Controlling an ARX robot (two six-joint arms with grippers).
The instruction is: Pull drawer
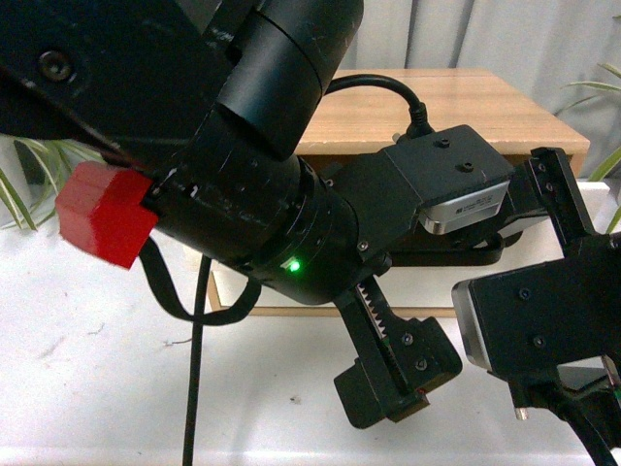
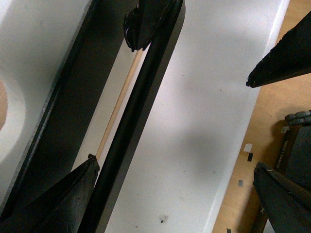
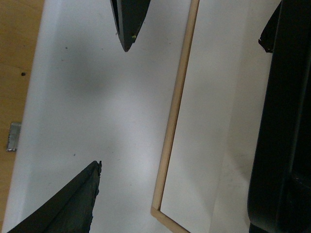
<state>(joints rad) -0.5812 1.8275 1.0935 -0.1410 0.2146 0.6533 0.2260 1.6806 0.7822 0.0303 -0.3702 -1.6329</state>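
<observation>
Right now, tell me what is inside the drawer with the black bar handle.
Only a bit of light wood shows through the half-round notch in the drawer; its white front hides everything else inside.

**A robot test room dressed like a corner of a home**

Black robot arms (image 1: 262, 194) fill most of the front view. One has a green light (image 1: 292, 262) lit on its casing and a red block (image 1: 102, 214) at its side. A loose black cable (image 1: 194, 369) hangs over a plain white table (image 1: 87, 379). All that says lab bench.

Yet the room around it is soft. Pale curtains (image 1: 543, 39) hang across the upper right. Leafy plants (image 1: 24, 184) poke in at the left and right edges. A wood-topped cabinet (image 1: 466, 107) stands at centre right. The left wrist view shows a white drawer (image 2: 34, 58) with a black bar handle (image 2: 141, 111), ordinary household furniture.
</observation>
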